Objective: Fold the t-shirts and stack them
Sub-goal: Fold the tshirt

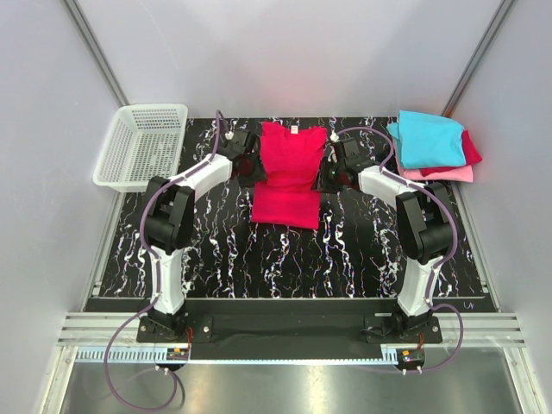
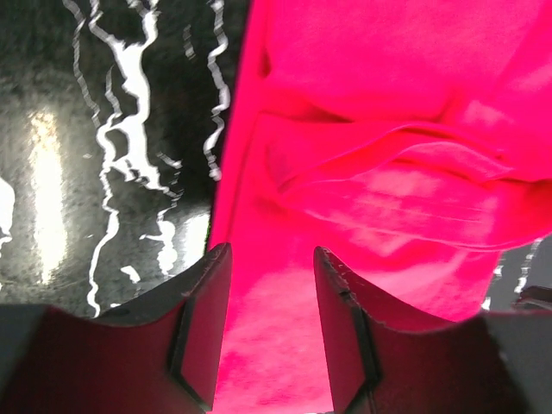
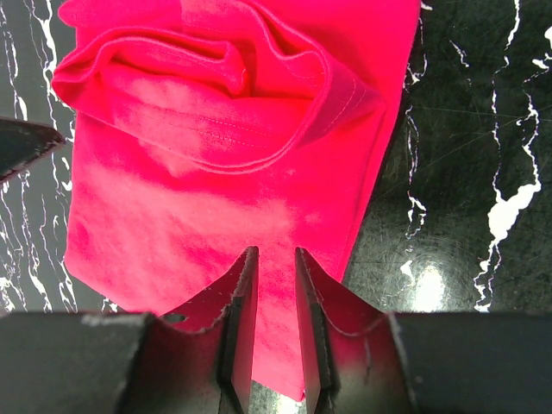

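**Item 1: crimson t-shirt** (image 1: 289,172). Bright crimson-red cloth, laid flat at the middle of the far half of the bench (image 1: 216,250), collar toward the far edge. Both sleeves are turned in over the body. A lower portion shows as a separate, slightly wider panel nearest the arms. A small white neck label (image 1: 295,130) sits inside the collar; any print on it is too small to read.

**Item 2: left tool** (image 2: 272,250). Sits at the shirt's left edge. Jaws stand well apart, and the cloth lies flat below the gap with nothing caught between them.

**Item 3: right tool** (image 3: 276,252). Sits at the shirt's right edge. Jaws are drawn to a narrow slit over the red cloth; whether any fabric is nipped cannot be told.

**Item 4: folded stack**, far right corner of the bench. Cyan t-shirt (image 1: 429,138) on top, then dark red t-shirt (image 1: 472,151), with pink t-shirt (image 1: 444,175) at the bottom. No marks are visible.

**Item 5: white mesh basket** (image 1: 155,107). Plastic, at the far left corner, overhanging the bench edge. Carries no lettering that can be made out.
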### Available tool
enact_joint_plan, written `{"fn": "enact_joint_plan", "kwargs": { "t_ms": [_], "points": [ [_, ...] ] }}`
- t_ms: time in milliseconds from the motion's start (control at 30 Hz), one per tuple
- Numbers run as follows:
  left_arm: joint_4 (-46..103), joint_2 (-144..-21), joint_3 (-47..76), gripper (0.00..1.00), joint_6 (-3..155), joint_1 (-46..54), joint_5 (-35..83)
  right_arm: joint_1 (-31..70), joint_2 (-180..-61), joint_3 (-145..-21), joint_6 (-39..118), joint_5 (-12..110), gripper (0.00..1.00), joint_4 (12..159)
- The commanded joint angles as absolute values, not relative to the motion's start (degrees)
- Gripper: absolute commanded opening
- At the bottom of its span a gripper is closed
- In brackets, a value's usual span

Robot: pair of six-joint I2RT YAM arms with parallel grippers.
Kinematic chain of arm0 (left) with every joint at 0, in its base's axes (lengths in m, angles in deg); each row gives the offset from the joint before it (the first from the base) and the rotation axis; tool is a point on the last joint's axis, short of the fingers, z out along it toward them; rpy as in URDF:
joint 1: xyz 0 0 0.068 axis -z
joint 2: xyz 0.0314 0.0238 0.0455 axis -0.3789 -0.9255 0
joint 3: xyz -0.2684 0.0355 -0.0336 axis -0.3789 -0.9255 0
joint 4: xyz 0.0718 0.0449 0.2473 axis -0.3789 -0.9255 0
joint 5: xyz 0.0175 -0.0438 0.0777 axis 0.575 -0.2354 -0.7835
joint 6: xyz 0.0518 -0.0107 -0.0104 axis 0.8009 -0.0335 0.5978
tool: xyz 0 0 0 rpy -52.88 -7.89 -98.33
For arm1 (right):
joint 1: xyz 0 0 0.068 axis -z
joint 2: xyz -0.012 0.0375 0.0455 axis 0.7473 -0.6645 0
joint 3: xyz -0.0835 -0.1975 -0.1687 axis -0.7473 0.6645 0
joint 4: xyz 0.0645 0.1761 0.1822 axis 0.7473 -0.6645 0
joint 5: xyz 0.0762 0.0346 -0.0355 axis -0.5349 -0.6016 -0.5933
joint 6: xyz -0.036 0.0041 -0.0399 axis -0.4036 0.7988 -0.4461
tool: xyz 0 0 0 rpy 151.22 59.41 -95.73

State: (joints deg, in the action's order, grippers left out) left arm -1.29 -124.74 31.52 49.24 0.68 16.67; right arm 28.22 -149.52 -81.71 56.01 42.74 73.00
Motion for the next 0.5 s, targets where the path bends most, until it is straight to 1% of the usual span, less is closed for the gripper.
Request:
{"fn": "enact_joint_plan", "kwargs": {
  "t_ms": [0,300,467],
  "points": [
    [-0.9,-125.1,35.4,0.48,50.0,1.3,16.2,27.7,-149.0,-82.1,56.4,42.7,0.30,74.5],
    [-0.9,-128.6,38.3,0.49,49.5,2.1,16.0,27.7,-148.9,-82.2,56.4,42.8,0.29,74.4],
    [-0.9,-129.3,38.4,0.47,49.2,2.4,13.1,27.7,-148.7,-82.4,56.3,43.1,0.29,74.3]
  ]
}}
